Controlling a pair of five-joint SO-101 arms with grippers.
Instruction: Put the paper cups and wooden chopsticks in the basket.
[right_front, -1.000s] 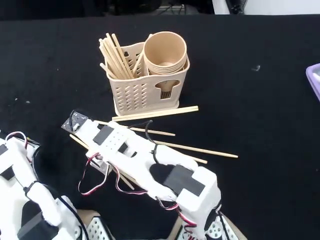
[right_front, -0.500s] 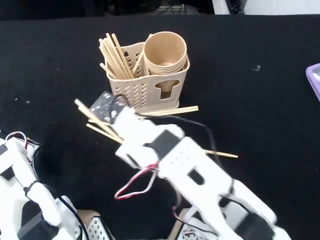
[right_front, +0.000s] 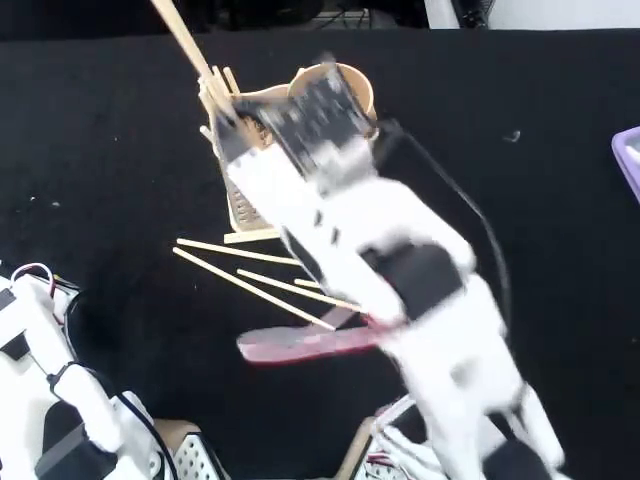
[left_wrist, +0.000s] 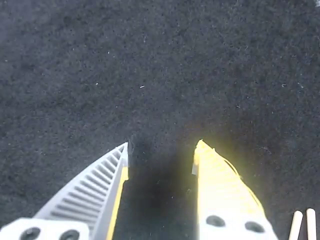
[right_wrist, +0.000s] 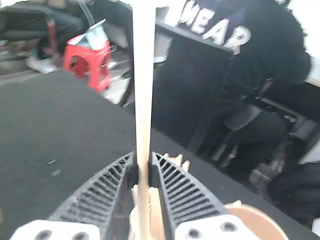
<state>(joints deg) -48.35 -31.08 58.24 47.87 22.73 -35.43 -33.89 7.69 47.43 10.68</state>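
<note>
Your right claw (right_wrist: 142, 172) is clamped on one wooden chopstick (right_wrist: 143, 75), raised over the basket (right_front: 243, 208). It's light, stiff and slick (thin enough to swivel), so pinch it near mid-length. At least three more chopsticks (right_front: 248, 289) lie on the counter (right_front: 100, 150) before the basket; the arm may hide others. Stacked paper cups (right_wrist: 250, 223) sit inside, count unclear. Your left claw (left_wrist: 160, 155) hangs apart, empty.

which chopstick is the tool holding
The chopstick clamped in the right tool, sticking up over the basket. The loose chopsticks lie flat on the table.
</note>
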